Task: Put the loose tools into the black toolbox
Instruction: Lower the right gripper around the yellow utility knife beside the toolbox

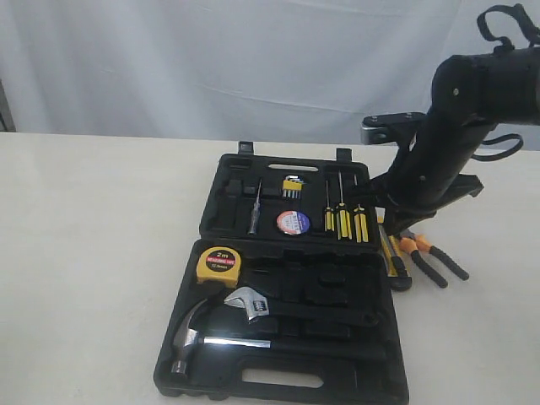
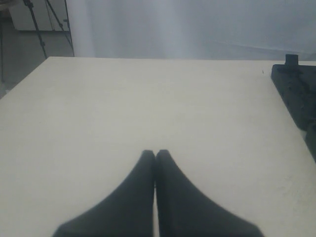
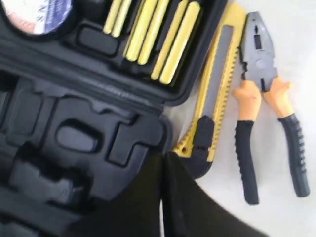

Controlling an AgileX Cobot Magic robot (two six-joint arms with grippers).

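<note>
Two tools, yellow-black utility knife (image 3: 219,84) and orange-and-black-handled pliers (image 3: 259,91), are lying beside the black plastic toolbox (image 1: 211,224); left hand (image 2: 155,155) and right hand (image 3: 163,157) are sitting closed.

tape roll (image 3: 37,15) is cut off at the edge.

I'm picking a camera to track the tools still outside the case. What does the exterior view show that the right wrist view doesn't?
Only the exterior view: the tape measure, hammer and wrench in the toolbox's near half, and the whole toolbox. Only the right wrist view: a clear look at the right gripper, jaws shut. Both: the utility knife and pliers lying on the table beside the toolbox, plus the tape roll and screwdrivers in its far half.
</note>
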